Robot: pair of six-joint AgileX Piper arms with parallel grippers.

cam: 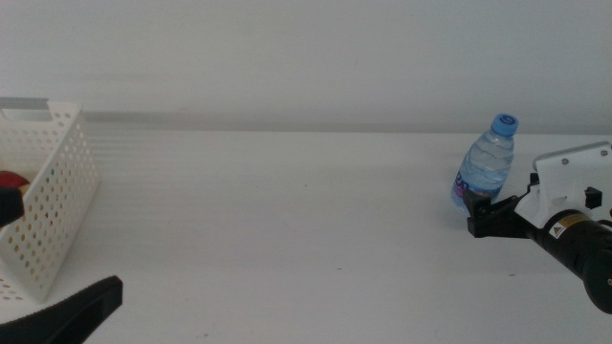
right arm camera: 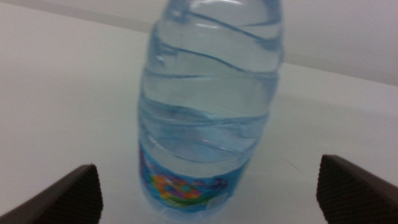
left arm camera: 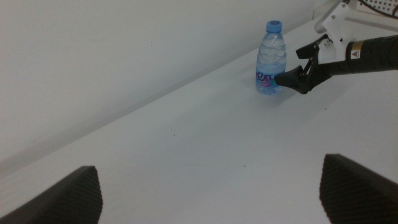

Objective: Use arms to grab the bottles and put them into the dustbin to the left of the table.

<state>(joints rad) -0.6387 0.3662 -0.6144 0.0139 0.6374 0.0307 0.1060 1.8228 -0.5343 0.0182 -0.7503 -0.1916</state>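
One water bottle (cam: 485, 162) stands upright on the white table (cam: 287, 210), far right side, near the back wall. Clear plastic w/ blue cap, ribbed body, water inside. Label low on the bottle is blue w/ multicoloured print; in the right wrist view it's blurred and the writing can't be read.

Right gripper (cam: 481, 216) comes in from the right at table level, jaws open, tips at the base of the bottle. Its wrist view has the bottle centred between the two spread jaws, not clamped. A small yellow-and-black sticker sits on the right arm's dark body behind a white housing; text too small to read.

Left gripper (left arm camera: 211, 193) waits raised at the front left, jaws wide apart, holding nothing.

White perforated basket (cam: 53, 205) sits at the table's far left edge, well apart from the bottle. Something red (cam: 13, 181) shows inside it, partly hidden by the wall; can't tell what.
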